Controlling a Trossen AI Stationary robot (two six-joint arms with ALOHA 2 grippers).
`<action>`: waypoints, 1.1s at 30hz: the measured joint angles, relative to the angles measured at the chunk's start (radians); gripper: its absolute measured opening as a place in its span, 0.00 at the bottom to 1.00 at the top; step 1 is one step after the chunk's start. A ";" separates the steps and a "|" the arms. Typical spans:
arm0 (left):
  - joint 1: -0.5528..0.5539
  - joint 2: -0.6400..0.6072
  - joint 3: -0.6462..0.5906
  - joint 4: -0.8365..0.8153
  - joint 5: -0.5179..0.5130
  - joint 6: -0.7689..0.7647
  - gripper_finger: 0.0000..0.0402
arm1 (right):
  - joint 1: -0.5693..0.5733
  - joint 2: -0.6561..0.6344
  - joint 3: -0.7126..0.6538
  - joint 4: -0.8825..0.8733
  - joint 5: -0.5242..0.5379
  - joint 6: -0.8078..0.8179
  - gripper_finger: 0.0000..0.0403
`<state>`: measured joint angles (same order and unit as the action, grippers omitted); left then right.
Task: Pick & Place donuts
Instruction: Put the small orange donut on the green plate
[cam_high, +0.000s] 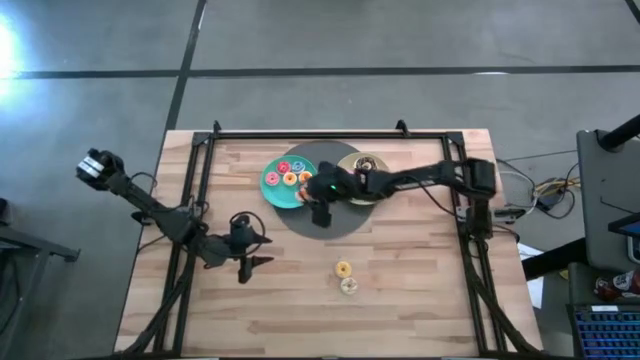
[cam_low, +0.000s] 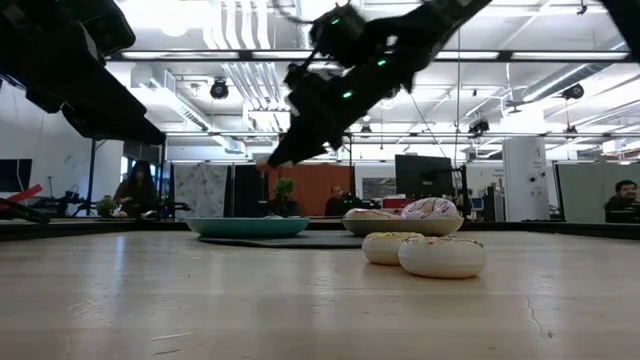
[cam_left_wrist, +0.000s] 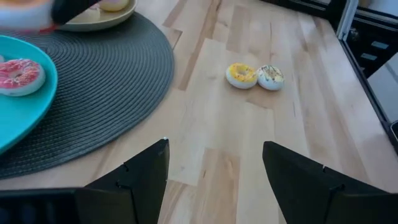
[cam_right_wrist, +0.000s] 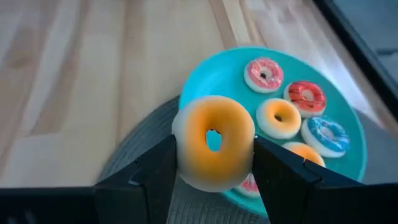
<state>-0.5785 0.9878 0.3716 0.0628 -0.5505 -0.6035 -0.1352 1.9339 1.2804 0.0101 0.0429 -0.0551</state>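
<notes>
The right gripper (cam_right_wrist: 212, 163) pinched an orange-frosted donut (cam_right_wrist: 214, 142) between its fingers, held above the near edge of the teal plate (cam_high: 270, 189), where it met the dark woven mat (cam_high: 330, 222). On the plate lay a pink donut (cam_right_wrist: 263, 74), a red one (cam_right_wrist: 305, 97), a yellow one (cam_right_wrist: 278, 118) and a blue one (cam_right_wrist: 326, 135). Well apart from the plate, a yellow donut (cam_left_wrist: 242, 75) and a pale, possibly white-frosted donut (cam_left_wrist: 270, 76) sat touching on the wooden table (cam_high: 420, 300). The left gripper (cam_left_wrist: 214, 174) hovered spread and empty, off the mat on the side away from the beige plate (cam_high: 362, 165).
</notes>
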 joint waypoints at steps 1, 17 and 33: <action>-0.006 0.000 0.000 -0.003 -0.008 -0.003 0.58 | -0.009 0.024 0.036 -0.023 -0.011 0.014 0.46; -0.036 0.000 0.000 -0.037 -0.046 -0.035 0.58 | -0.071 0.358 0.526 -0.360 -0.073 0.087 0.46; -0.038 -0.009 0.000 -0.038 -0.058 -0.038 0.58 | -0.116 0.475 0.722 -0.554 -0.097 0.153 0.47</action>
<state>-0.6163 0.9790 0.3714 0.0251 -0.6084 -0.6411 -0.2508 2.4088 2.0022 -0.5438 -0.0536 0.0982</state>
